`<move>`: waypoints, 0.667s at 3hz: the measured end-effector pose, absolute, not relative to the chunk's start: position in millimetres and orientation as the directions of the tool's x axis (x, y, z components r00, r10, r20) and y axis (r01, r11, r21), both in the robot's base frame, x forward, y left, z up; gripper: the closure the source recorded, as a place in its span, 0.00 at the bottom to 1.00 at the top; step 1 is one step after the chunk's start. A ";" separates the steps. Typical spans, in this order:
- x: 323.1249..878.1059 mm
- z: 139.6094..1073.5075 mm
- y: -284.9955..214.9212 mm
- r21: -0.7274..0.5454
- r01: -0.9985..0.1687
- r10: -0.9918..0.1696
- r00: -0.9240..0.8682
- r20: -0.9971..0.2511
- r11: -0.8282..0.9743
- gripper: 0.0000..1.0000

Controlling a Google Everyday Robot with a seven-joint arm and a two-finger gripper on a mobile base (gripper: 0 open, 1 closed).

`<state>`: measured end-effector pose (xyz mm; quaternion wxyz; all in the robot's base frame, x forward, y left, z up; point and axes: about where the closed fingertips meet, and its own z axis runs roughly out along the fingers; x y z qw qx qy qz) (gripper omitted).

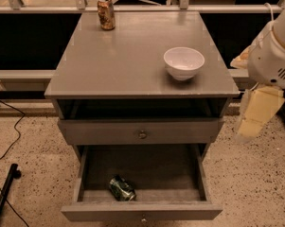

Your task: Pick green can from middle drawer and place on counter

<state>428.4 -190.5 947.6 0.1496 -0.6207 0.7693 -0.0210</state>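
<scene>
Lying on its side in the near left of the open middle drawer (180, 211), the green can (121, 188) looks untouched. The tool (255, 115) hangs right of the tabletop (128, 65), wide open. Reaching, grasping and placing all remain.

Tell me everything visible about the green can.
The green can is a small metal drink can, green with silvery ends, and its body looks dented. It lies on its side, at an angle, on the floor of the pulled-out drawer, left of centre and close to the front wall. Only the drawer seems to touch it. The hand hangs to the right of the counter, well away from the can.
</scene>
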 end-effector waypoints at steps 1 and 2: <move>429.4 945.1 -189.9 -0.219 -0.947 -0.961 -0.194 -0.196 0.235 0.00; 431.0 914.3 -190.1 -0.205 -0.925 -0.939 -0.280 -0.198 0.319 0.00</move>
